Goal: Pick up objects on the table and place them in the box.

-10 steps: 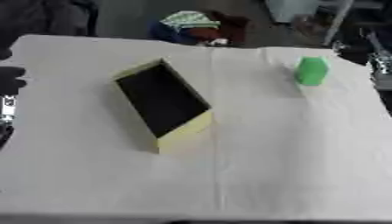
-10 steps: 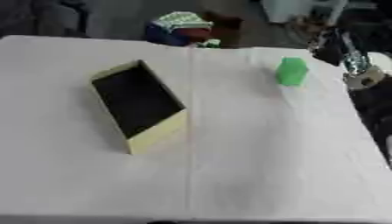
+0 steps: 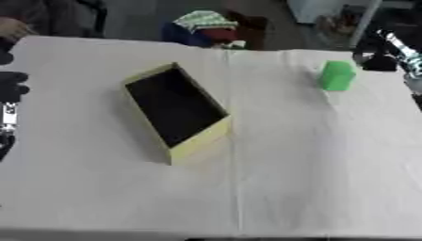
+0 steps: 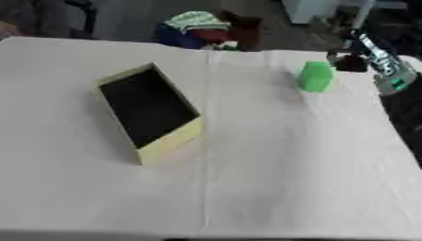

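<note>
A white cloth-covered table (image 3: 313, 155) fills the view, and on it lies an open yellow cardboard box with a dark inside (image 3: 174, 111), set askew left of the middle with its mouth facing up. A small bright green block (image 4: 315, 76), roughly upright and rounded at its corners, stands well apart from the box, toward the far right part of the table.

The robot's right hand (image 4: 349, 60) comes in from the upper right and sits just beside the green block, on its right and slightly beyond it; it does not appear to touch the block. Its fingers are at least partly open, but I cannot tell how widely they are spread (the hand shows mostly as a dark shape against a dark background). The silver and black forearm runs back toward the right edge.

The robot's left hand (image 3: 12, 85) shows at the left edge, near the table's border and well away from the box; its finger state cannot be made out.

The step in hand looks like the reach toward the first object: the block is on the table, not yet grasped, and the box holds nothing that can be seen. The next move calls for bringing the right hand down and leftward so that thumb and fingers bracket the block on opposite faces, closing on it, then lifting and carrying it left across the cloth to the box's open mouth. Clutter beyond the far edge plays no part.
</note>
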